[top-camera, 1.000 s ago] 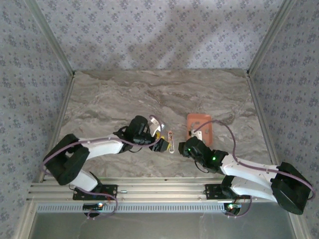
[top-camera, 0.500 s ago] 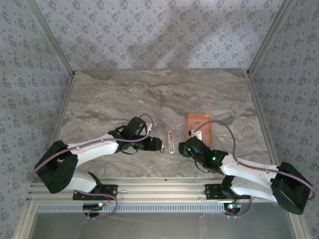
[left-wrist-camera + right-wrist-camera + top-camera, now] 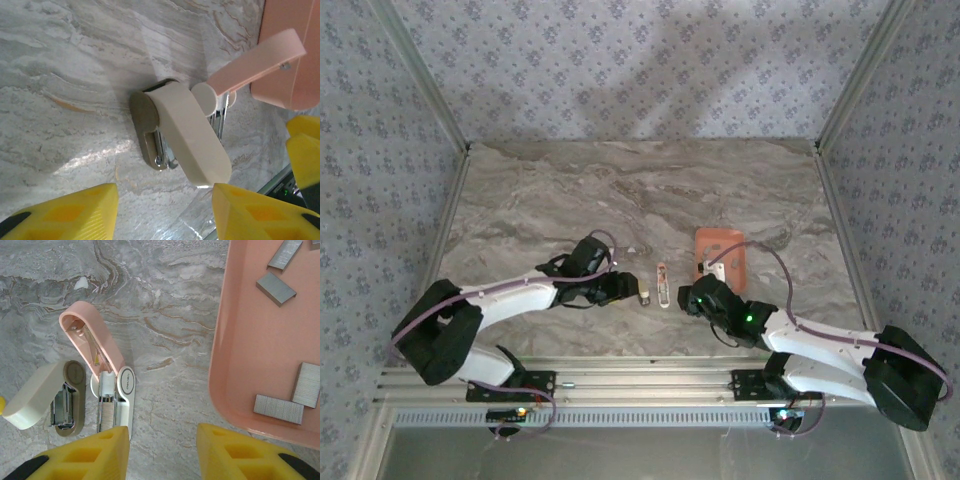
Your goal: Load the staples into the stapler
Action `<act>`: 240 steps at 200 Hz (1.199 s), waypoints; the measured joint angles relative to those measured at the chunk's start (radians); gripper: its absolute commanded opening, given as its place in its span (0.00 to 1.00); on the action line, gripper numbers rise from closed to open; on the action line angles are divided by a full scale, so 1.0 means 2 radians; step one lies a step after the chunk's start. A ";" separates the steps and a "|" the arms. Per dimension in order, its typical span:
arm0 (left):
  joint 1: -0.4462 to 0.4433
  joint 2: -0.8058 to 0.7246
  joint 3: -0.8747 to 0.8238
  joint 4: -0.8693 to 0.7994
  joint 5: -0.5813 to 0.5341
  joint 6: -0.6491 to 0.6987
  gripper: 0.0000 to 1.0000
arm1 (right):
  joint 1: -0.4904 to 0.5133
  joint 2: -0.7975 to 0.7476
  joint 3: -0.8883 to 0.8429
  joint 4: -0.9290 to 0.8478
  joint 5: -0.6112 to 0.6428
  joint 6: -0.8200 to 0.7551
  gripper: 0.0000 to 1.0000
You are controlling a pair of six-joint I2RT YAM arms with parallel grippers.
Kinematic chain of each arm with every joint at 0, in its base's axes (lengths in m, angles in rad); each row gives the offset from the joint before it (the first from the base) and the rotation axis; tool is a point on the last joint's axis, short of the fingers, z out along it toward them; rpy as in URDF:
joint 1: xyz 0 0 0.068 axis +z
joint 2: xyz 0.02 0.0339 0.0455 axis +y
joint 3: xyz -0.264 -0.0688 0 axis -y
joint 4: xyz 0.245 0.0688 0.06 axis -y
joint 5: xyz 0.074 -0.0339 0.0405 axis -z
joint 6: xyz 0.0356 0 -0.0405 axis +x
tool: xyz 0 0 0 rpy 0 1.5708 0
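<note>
left gripper (image 3: 632,293) has come down low since a second ago, when it was tipped up higher over the grey marble-look table (image 3: 570,190). now it slants down and points to 3 o'clock. its yellow fingers (image 3: 65,212) are wide apart and hold nothing. just ahead of them lies a small cream and brown thing with metal teeth (image 3: 190,137); i cannot tell what it is. just beside it, at its 3 o'clock in the top view, is the small stapler with a pink plastic lid and white body (image 3: 117,390). the pink lid stands open, so the metal slot shows.

the right gripper (image 3: 162,455) hangs over the table between the stapler and the shallow salmon-orange plastic tray (image 3: 245,340). its jaws are apart and empty too. the short grey metal staples (image 3: 278,409) lie flat in the tray.

the step now looks like picking up one strip. i think the right gripper should go to the nearest strip, at 2 o'clock from it, come straight down, and pinch it softly across its thin sides so it does not flip. then it should carry the strip level, line it up with the slot, and let it drop in legs down. the left gripper could hold the white body so the stapler does not slide. a bump on the pink lid could shut it.
</note>
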 measured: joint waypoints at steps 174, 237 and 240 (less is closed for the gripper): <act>-0.011 0.066 0.021 0.047 0.019 -0.020 0.41 | -0.007 -0.031 -0.010 -0.008 0.004 0.000 0.41; -0.023 0.075 0.042 0.009 0.010 0.008 0.38 | -0.010 -0.040 -0.016 -0.011 0.004 0.001 0.41; -0.023 0.075 0.043 0.006 0.010 0.011 0.38 | -0.010 -0.041 -0.016 -0.011 0.004 0.001 0.40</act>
